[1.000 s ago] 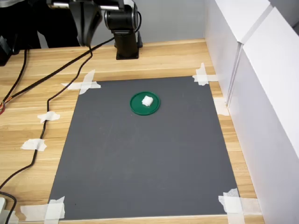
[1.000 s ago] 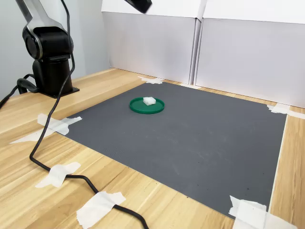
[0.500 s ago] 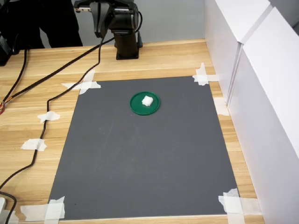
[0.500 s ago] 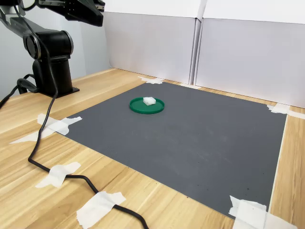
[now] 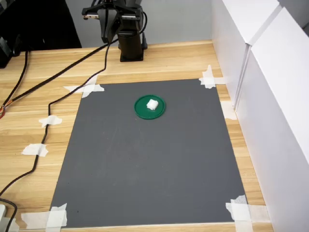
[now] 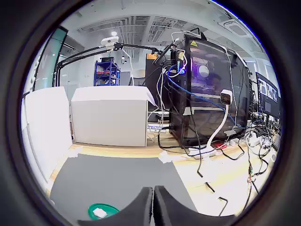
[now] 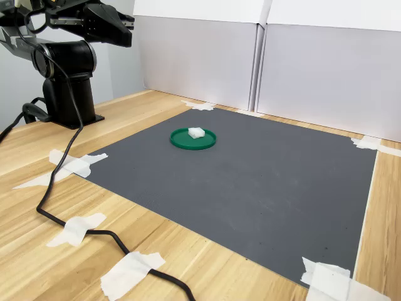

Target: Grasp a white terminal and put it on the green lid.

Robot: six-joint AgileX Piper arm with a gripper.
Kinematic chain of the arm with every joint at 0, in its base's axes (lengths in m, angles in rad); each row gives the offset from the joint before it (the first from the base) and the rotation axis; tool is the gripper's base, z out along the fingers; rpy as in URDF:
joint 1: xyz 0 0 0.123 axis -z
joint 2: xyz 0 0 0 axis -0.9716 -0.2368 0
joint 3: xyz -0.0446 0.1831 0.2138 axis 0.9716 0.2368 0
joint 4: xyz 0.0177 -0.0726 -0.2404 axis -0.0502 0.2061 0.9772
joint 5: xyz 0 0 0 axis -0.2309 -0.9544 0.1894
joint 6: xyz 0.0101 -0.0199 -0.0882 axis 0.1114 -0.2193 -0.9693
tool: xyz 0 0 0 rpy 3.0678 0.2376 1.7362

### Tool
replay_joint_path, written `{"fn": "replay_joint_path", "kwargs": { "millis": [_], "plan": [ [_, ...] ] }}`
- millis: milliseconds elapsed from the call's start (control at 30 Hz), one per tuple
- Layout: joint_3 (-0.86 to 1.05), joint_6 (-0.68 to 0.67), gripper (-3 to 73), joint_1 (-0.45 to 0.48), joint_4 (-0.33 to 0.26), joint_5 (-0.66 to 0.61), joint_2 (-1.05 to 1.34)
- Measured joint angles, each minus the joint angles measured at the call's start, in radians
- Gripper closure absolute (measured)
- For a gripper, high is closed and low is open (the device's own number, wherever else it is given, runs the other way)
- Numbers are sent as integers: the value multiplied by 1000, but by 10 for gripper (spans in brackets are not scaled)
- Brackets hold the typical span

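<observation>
The white terminal (image 5: 152, 104) rests on the green lid (image 5: 142, 110), a little off its middle, on the dark grey mat. Both exterior views show this pair, with the terminal (image 7: 196, 132) lying loose on the lid (image 7: 205, 143). My gripper (image 5: 107, 34) hangs high over the arm's black base at the far edge of the table, well away from the lid. In the wrist view its fingers (image 6: 146, 203) press together with nothing between them, and the lid (image 6: 109, 208) with the terminal (image 6: 99, 213) lies far below. In the second exterior view the gripper (image 7: 128, 28) sits at the upper left.
The arm's base (image 5: 131, 46) stands on the wooden table behind the mat (image 5: 145, 159). A black cable (image 5: 46, 113) runs along the first exterior view's left, held by white tape pieces (image 5: 35, 150). White walls (image 5: 270, 96) close off the first exterior view's right.
The gripper has pulled back from above the mat to over the arm's base and sunk slightly. Terminal and lid have not moved.
</observation>
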Motion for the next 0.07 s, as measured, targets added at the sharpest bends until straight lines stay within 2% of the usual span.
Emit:
{"fn": "replay_joint_path", "kwargs": {
  "millis": [67],
  "plan": [
    [0, 0, 711, 0, 0, 0, 0]
  ]
}}
